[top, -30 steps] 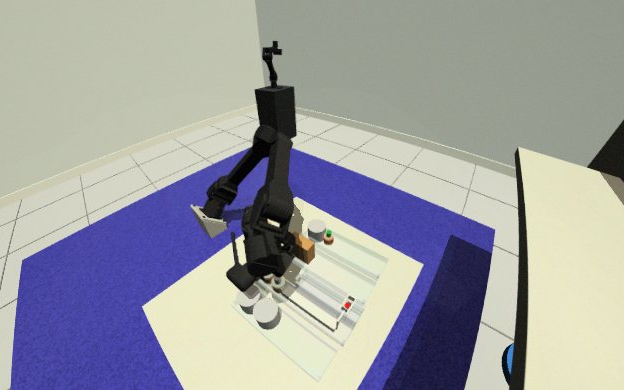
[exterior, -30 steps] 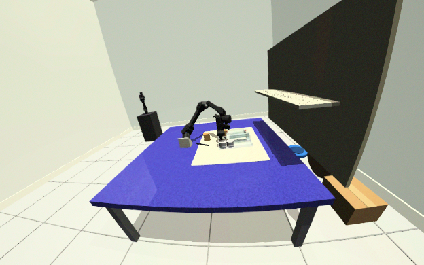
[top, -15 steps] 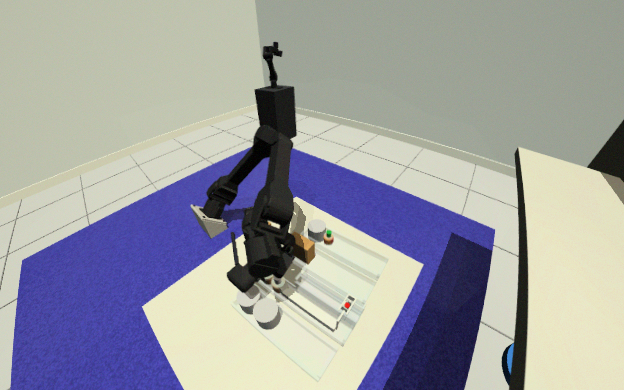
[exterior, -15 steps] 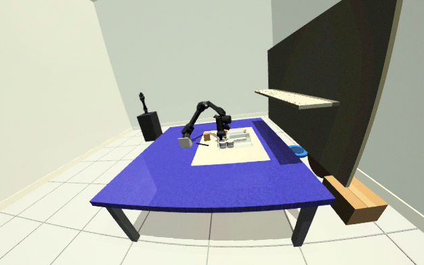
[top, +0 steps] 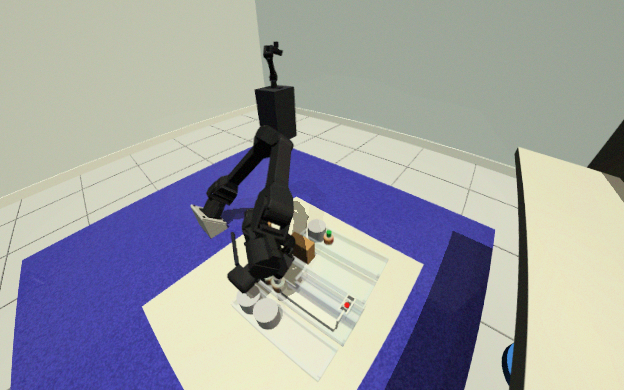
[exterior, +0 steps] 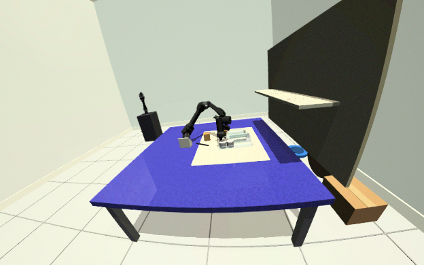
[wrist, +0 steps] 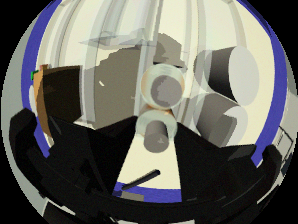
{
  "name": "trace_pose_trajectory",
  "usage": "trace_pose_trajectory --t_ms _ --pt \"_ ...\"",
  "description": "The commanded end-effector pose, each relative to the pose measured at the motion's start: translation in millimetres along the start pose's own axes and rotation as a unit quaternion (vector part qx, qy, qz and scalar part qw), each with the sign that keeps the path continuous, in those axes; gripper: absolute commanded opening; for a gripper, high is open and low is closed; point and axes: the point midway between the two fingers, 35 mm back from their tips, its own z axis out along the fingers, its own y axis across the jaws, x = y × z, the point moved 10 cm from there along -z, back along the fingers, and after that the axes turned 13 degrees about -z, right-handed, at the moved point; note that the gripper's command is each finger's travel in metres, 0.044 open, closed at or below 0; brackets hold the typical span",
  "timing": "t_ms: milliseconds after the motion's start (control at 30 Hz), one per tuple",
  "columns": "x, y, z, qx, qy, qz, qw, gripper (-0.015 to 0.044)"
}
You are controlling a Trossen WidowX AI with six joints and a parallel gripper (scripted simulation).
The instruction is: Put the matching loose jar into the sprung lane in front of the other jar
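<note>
My gripper [wrist: 156, 123] is shut on a small pale, see-through jar [wrist: 156, 135] with a grey centre, low at the front end of the clear lanes. A second, similar round jar [wrist: 165, 90] stands just beyond it in line, in a middle lane; the two look touching or nearly so. In the top view only part of the jars [top: 277, 284] shows under the arm. The held jar looks roughly upright; whether its base rests on the lane floor cannot be told. The low front stop and the pusher plate cannot be made out clearly.
Two wide grey cylinders [top: 266, 314] [wrist: 244, 75] stand right of the jars in the wrist view. A brown block [top: 304, 248] [exterior: 206, 136] [wrist: 61, 95] stands to the left. Beyond it are another grey cylinder [top: 317, 229] and a green-topped jar [top: 328, 238]. A black rod [top: 235, 250] [exterior: 202, 144] [wrist: 142, 180] lies in front.
</note>
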Motion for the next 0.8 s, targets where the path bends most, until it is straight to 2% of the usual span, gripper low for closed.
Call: trace_pose_trajectory --t_ms 0,767 --pt "-2.3 0.8 1.4 -0.002 -0.007 -0.004 1.000 0.0000" --pt "1.5 1.6 1.6 -0.002 -0.007 -0.004 1.000 0.0000"
